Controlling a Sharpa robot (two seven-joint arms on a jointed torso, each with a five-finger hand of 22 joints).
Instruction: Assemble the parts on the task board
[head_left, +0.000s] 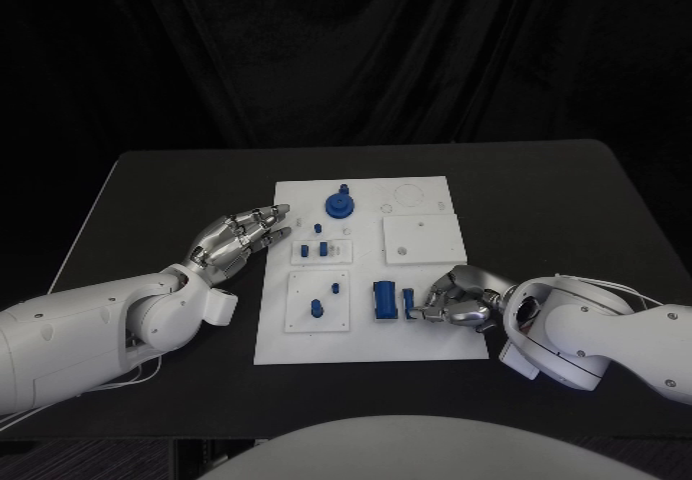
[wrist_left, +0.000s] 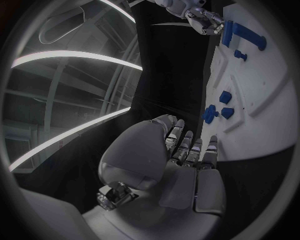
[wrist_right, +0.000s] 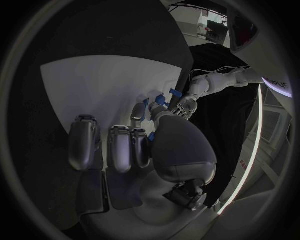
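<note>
Head view: white task board (head_left: 325, 340) lies mid-table. The right hand (head_left: 459, 300) sits curled at the board's near right part, fingertips on a small blue peg (head_left: 410, 303) just beside a bigger blue block (head_left: 385, 300); it looks shut, peg not held. The left hand (head_left: 242, 240) hovers at the board's left edge, fingers straight and apart, holding nothing. A blue knob (head_left: 340, 205) stands at the far side, with small blue pieces (head_left: 319, 249) in the middle.

Left wrist view: left hand (wrist_left: 187, 160) flat, fingers stretched toward the board (wrist_left: 262, 95); nothing in it.

Right wrist view: right hand (wrist_right: 134, 145) bent over the board (wrist_right: 94, 90), blue peg (wrist_right: 145, 109) at its fingertips.

Step in hand, I'd judge: picking or seating that peg. The next move calls for a firm pinch, then lining it up over its hole.
</note>
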